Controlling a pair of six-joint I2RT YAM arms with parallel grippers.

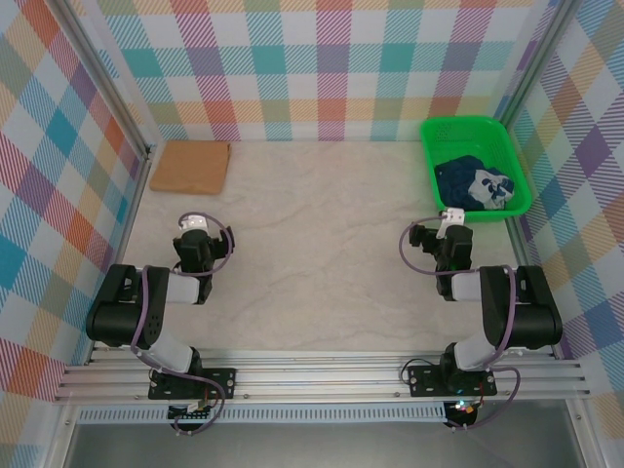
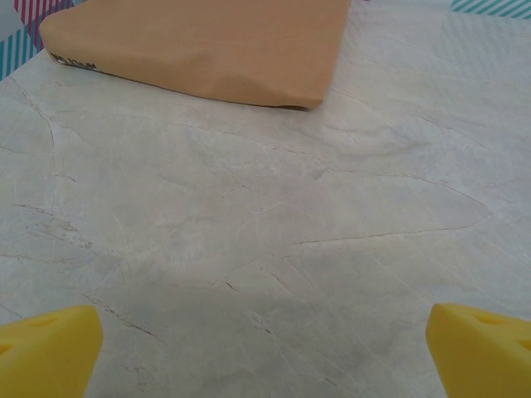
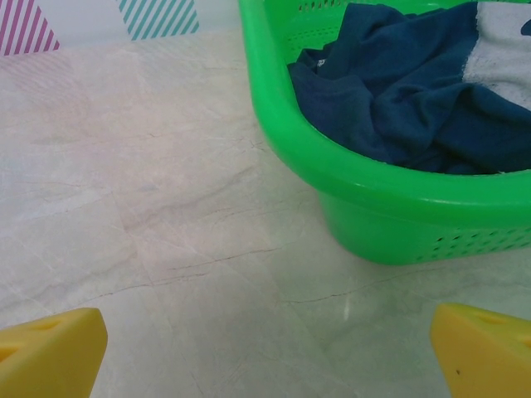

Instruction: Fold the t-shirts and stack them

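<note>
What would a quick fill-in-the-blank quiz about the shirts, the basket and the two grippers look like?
1. The navy shirt lies crumpled inside the ____ basket.
2. The tan shirt lies ____ into a neat rectangle at the far left corner of the table.
3. The left gripper and the right gripper both have their jaws ____.
4. The gripper nearer the basket is the ____ one.

Missing words: green; folded; open; right.
</note>
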